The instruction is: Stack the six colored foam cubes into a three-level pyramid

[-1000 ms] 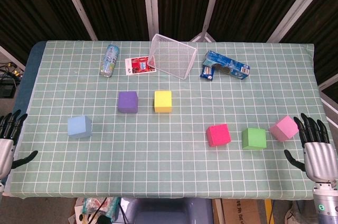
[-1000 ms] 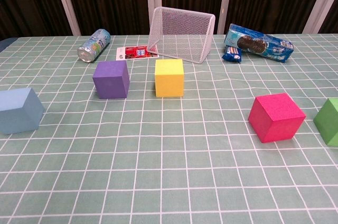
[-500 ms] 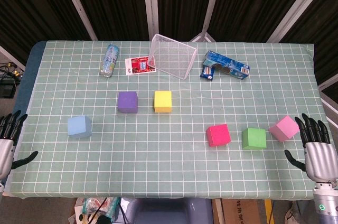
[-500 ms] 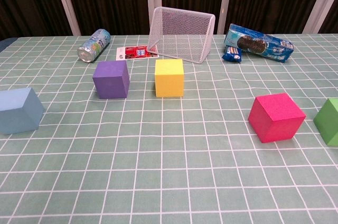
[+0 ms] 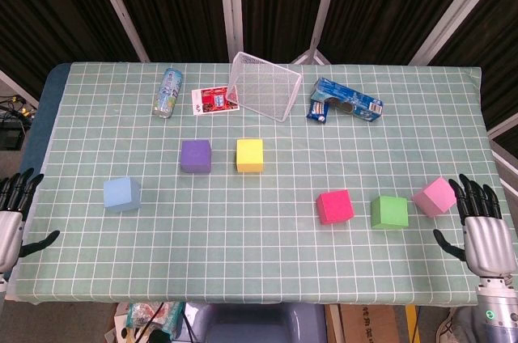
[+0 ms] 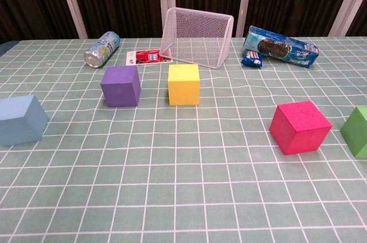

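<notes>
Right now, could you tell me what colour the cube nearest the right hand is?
Light pink cube, best seen in the head view, beside the right hand.

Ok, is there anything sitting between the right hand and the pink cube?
Nothing visible. In the head view the right hand sits open at the table's right edge, and the pink cube lies just left of its fingers with only bare tablecloth between them. The green cube sits further left, off that path.

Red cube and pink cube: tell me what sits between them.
The green cube sits between the red cube and the pink cube, apart from both, in the head view.
</notes>
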Robot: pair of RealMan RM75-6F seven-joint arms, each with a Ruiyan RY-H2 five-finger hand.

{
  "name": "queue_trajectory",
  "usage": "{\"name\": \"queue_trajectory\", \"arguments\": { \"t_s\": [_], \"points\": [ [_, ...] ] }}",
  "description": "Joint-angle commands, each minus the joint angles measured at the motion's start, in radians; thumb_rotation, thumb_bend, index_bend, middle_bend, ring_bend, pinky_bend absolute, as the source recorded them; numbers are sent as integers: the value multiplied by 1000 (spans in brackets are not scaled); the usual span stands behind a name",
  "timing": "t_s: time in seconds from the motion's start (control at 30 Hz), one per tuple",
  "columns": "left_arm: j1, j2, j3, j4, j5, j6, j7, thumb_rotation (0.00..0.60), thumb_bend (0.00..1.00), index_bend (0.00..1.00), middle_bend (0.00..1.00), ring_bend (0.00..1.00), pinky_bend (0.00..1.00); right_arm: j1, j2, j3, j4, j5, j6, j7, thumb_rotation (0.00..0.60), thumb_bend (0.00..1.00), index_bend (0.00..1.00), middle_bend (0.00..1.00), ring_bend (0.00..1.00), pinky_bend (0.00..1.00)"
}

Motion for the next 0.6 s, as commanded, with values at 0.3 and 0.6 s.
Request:
{"name": "queue_trajectory", "arguments": {
  "t_s": [0.3, 0.6],
  "points": [
    [9, 10, -4, -8, -17, 5, -21, 600, 0, 0, 0, 0, 0, 4, 0, -4, -19, 0, -13, 5, 600, 264, 0, 0, 0, 0],
    [-6, 38, -28, -75, -47, -14, 0, 600, 0, 0, 0, 0, 0, 12, -6, 4, -28, 12, -25, 23, 600, 263, 0, 0, 0, 0]
  ]
}}
